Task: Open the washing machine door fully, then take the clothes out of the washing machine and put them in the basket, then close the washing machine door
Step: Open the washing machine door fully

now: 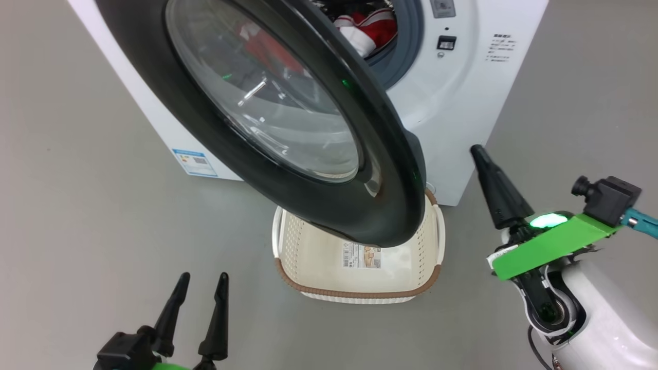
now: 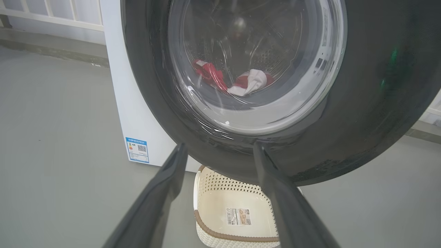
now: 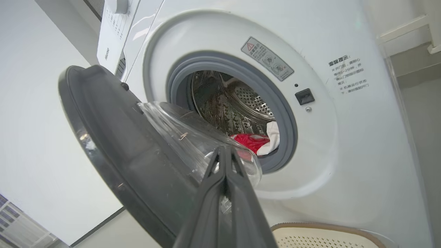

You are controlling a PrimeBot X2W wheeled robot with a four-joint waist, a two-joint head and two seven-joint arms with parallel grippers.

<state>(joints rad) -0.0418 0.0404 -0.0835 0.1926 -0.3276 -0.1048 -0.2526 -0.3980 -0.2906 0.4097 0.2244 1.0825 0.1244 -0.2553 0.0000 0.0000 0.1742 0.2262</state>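
Right gripper (image 1: pixel 482 156) is pinched fully together, two long dark fingers tip to tip, nothing between them; we read it as a poker, not a grasp. Near its left, not touching, is the free edge of the washing machine door (image 1: pixel 390 169), large and round, glossy black rim, bulging clear glass bowl, only part open. In the wrist view the hand faces the door's inner side, glass bowl just past the tips. Beyond that, the washing machine (image 3: pixel 344 137), big white front-loader with grey rubber gasket and perforated steel drum, and low in the drum mouth the clothes (image 3: pixel 253 141), bright red fabric with white panels. Below and left of the hand sits the basket (image 1: pixel 354 294), small cream-white perforated plastic with a brown woven-look rim, no clothes in it, the door's lower rim hanging over its far end. Left gripper (image 1: pixel 203 280) is well apart left of the basket, fingers spread wide, empty, facing the door's outer face. Step in hand, as we judge it: finish opening. We'd set the closed tips on the black rim's inner side near the free edge, not on the glass, and sweep left along the hinge arc so they don't slip off. Door should clear drum mouth and basket before any reach for clothes.
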